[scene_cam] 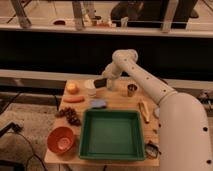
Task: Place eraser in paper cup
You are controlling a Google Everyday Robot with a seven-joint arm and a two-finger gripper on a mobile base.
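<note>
My gripper is at the far side of the wooden table, reaching in from the right. It is shut on the eraser, a small dark block held level. The eraser hangs just above and slightly right of the paper cup, a short white cup standing upright next to the yellow fruit. I cannot tell whether the eraser touches the cup's rim.
A yellow fruit and a carrot lie left of the cup. A blue cloth lump lies in front of it. A metal cup stands right. A green tray, grapes and an orange bowl fill the front.
</note>
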